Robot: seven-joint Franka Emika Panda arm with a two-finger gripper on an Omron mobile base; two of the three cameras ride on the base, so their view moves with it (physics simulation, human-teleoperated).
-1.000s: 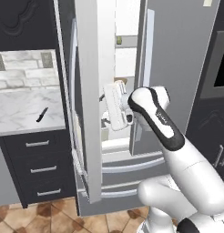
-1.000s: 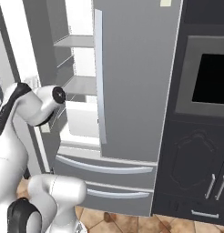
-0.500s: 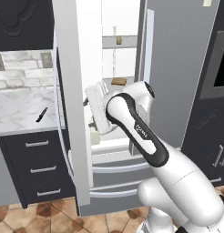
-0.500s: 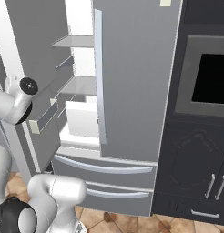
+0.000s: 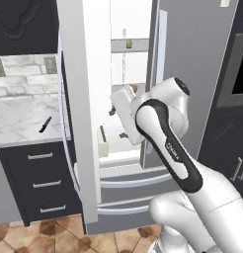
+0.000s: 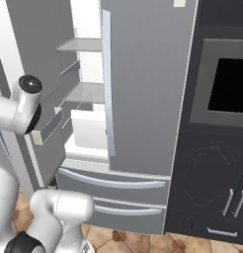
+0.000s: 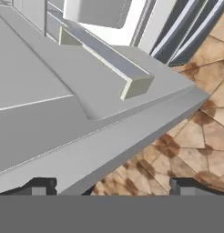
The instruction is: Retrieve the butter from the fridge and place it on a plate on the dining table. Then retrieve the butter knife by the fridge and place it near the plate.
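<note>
With the fridge (image 5: 187, 59) left door swung wide so the arm can reach its white shelves, the gripper (image 7: 111, 184) sits just beside that door's inner face, jaws parted and empty; the butter knife (image 5: 45, 124) lies on the counter left of the fridge.

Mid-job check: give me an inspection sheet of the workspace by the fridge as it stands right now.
Surface: marble counter left of the fridge.
Job's things: fridge, left door open, right door shut; butter knife lying on the counter; butter not identified.
Clutter: small items on fridge shelves, too small to tell.
Grippers: gripper open, fingers apart, close to the open door's inner side.
Cables: nothing seen.
Surroundings: dark drawers, wall oven, tiled floor.
</note>
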